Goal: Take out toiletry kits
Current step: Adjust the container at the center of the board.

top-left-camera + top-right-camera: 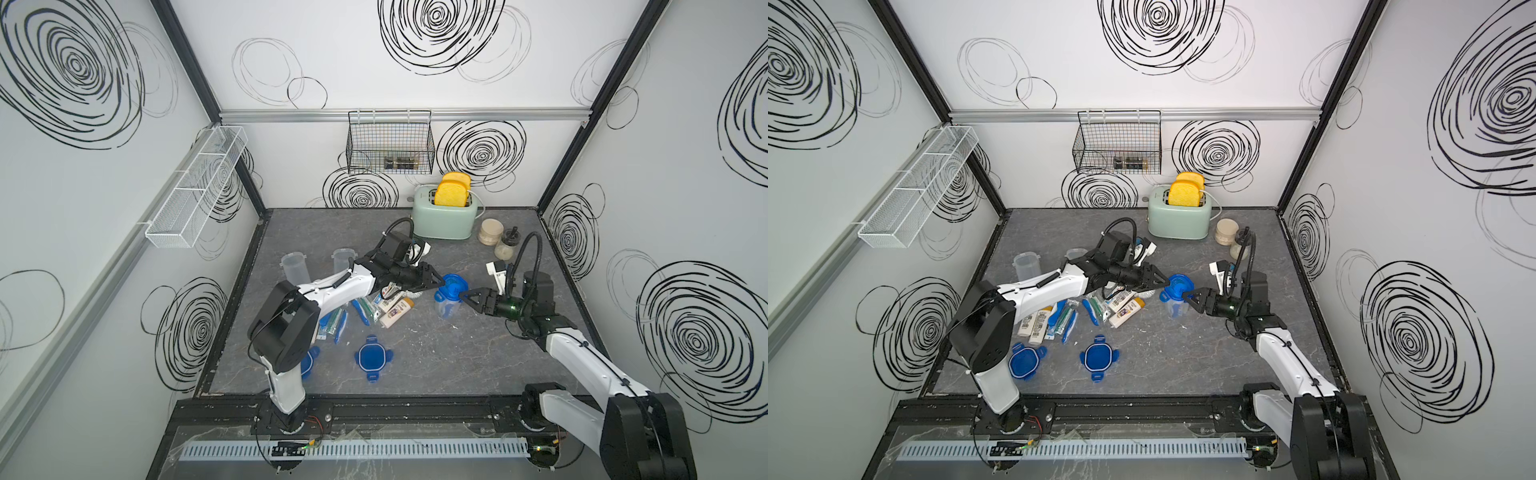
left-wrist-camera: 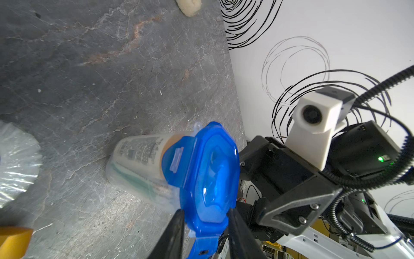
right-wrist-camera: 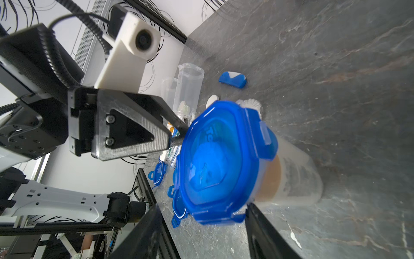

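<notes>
A clear container [image 1: 448,311] with a blue clip lid [image 1: 455,286] stands mid-table. Through its wall I see a toiletry kit: a cream bottle [image 2: 139,152] with a tan cap [image 3: 271,177]. My left gripper [image 1: 441,284] [image 2: 206,226] is shut on the lid's end, one finger on each side, and a loose clip flap hangs between them. My right gripper [image 1: 462,297] [image 3: 202,215] is open at the opposite end and straddles a clip there. Other toiletry kits lie loose on the table: cream bottles [image 1: 397,311] [image 1: 1034,326] and blue toothbrushes [image 1: 361,311].
Two lidless clear containers [image 1: 295,268] [image 1: 344,259] stand behind my left arm. Two blue lids [image 1: 372,357] [image 1: 307,362] lie near the front. A green toaster [image 1: 444,216] and two jars [image 1: 490,232] [image 1: 505,247] are at the back. A wire basket [image 1: 390,145] hangs on the wall.
</notes>
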### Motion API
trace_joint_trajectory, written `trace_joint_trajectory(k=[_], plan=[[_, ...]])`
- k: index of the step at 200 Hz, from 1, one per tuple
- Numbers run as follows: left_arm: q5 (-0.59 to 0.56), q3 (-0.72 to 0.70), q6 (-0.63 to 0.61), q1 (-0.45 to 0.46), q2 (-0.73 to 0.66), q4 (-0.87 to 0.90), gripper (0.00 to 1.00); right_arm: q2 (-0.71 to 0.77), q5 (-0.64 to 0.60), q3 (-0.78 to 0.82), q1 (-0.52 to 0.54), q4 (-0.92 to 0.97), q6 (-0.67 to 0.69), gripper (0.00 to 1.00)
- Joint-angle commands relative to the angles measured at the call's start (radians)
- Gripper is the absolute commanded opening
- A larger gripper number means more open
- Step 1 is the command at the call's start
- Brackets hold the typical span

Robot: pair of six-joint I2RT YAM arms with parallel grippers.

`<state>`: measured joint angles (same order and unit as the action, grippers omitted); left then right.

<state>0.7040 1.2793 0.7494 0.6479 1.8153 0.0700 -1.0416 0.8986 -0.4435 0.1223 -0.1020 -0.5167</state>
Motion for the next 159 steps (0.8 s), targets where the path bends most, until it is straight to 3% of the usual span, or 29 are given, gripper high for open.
trace_joint_trajectory(k=[1, 78, 97, 125, 159], plan=[[-0.003, 0.044, -0.024, 0.007, 0.022, -0.004, 0.37, 0.036, 0.038, 0.023, 0.033, 0.006, -0.004, 0.62], [-0.025, 0.077, -0.04, 0.007, 0.04, 0.023, 0.4, 0.085, 0.029, 0.064, 0.137, -0.102, -0.063, 0.62], [-0.047, 0.087, -0.056, 0.007, 0.03, 0.048, 0.4, 0.075, 0.014, 0.057, 0.14, -0.072, -0.047, 0.62], [-0.168, 0.137, -0.116, 0.01, 0.001, 0.167, 0.39, 0.089, -0.043, 0.037, 0.139, 0.054, 0.029, 0.64], [-0.134, 0.087, -0.081, 0.019, -0.067, 0.081, 0.36, 0.15, -0.09, 0.069, 0.132, 0.102, 0.068, 0.65]])
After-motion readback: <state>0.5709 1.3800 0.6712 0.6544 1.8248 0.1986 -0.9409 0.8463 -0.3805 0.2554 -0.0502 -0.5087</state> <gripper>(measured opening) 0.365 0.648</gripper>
